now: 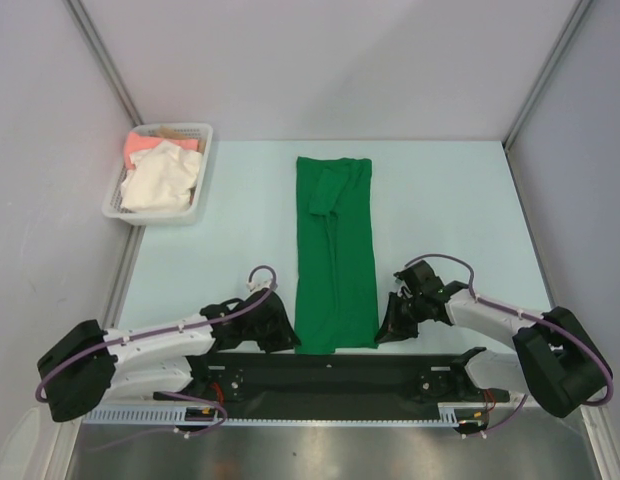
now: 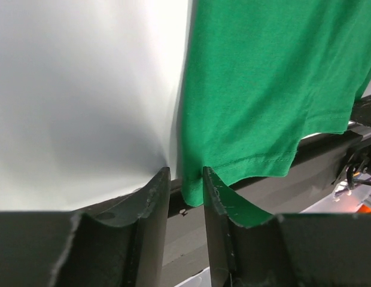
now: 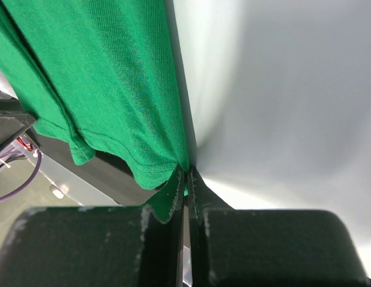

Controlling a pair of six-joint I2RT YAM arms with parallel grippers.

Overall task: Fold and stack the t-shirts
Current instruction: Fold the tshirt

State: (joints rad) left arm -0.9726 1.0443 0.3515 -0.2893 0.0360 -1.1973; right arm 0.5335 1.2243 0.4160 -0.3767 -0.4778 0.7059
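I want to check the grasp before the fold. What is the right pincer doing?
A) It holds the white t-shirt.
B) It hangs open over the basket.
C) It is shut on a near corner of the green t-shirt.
C: the right wrist view shows the right pincer closed tight on the hem corner of the green t-shirt.

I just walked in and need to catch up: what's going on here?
Two robot arms are handling a green t-shirt that lies folded into a long strip. The right pincer is shut on its near right hem corner; the left pincer is closing around the near left corner. A cream-white shirt and a pink shirt wait in the basket, far left.
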